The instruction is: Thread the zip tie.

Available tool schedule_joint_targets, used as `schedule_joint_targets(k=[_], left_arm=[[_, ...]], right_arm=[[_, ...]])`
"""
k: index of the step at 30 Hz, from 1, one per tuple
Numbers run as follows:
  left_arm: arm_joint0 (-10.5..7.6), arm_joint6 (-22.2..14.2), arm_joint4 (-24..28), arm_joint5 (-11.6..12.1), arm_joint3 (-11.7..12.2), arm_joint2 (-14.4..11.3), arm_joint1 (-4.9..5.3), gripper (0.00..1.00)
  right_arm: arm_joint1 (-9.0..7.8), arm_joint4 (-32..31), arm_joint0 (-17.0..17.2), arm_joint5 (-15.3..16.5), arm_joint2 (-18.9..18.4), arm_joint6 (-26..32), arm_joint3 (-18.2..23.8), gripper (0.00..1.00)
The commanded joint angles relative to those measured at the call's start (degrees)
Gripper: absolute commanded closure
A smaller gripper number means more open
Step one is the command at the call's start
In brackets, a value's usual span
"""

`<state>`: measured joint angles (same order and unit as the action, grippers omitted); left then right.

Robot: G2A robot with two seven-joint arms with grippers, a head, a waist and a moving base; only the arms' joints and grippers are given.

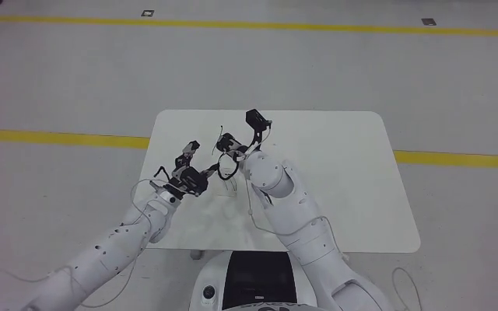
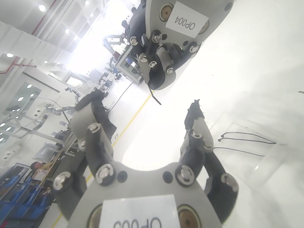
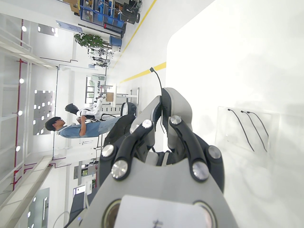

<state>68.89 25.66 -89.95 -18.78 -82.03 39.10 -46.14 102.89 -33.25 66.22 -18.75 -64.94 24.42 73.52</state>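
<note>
The right end effector (image 3: 162, 100) is clamped on the black zip tie (image 3: 158, 78) above the worktop (image 1: 334, 155), while the left end effector (image 2: 143, 104) gapes wide, holding nothing.

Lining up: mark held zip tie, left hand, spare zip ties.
held zip tie (image 3: 152, 69), right wrist view, its head
left hand (image 2: 145, 97), left wrist view, between fingertips
spare zip ties (image 3: 242, 111), right wrist view, middle tie's head

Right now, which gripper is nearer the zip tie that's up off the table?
Right. The right gripper is shut on the zip tie, pinching it between its fingers. The left gripper is open and faces the tie's free end without touching it.
</note>
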Motion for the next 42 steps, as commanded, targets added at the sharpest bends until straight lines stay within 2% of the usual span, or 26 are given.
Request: schedule_joint_targets(k=[1,19,23,30,42], left_arm=[[-0.10,0.0,0.0,0.1,0.1,-0.2,0.01,0.53],[-0.66,-0.3,0.0,-0.1,0.4,-1.0,0.23,0.60],[-0.78,-0.6,0.0,-0.4,0.4,-1.1,0.36,0.61],[-1.11,-0.8,0.0,-0.7,0.2,-1.6,0.70,0.69],[-0.65,-1.0,0.0,-0.7,-0.5,-0.8,1.01,0.69]], right_arm=[[-0.10,-0.1,0.0,-0.3,0.3,0.1,0.0,1.00],[-0.41,-1.4,-1.4,-0.7,1.4,1.4,-2.5,1.00],[-0.40,-1.7,-1.3,-0.7,1.3,1.4,-2.3,1.00],[-0.47,-1.6,-0.5,-0.7,1.1,1.0,-1.0,1.00],[-0.64,-2.3,-0.6,-0.7,1.9,2.0,-0.6,1.00]])
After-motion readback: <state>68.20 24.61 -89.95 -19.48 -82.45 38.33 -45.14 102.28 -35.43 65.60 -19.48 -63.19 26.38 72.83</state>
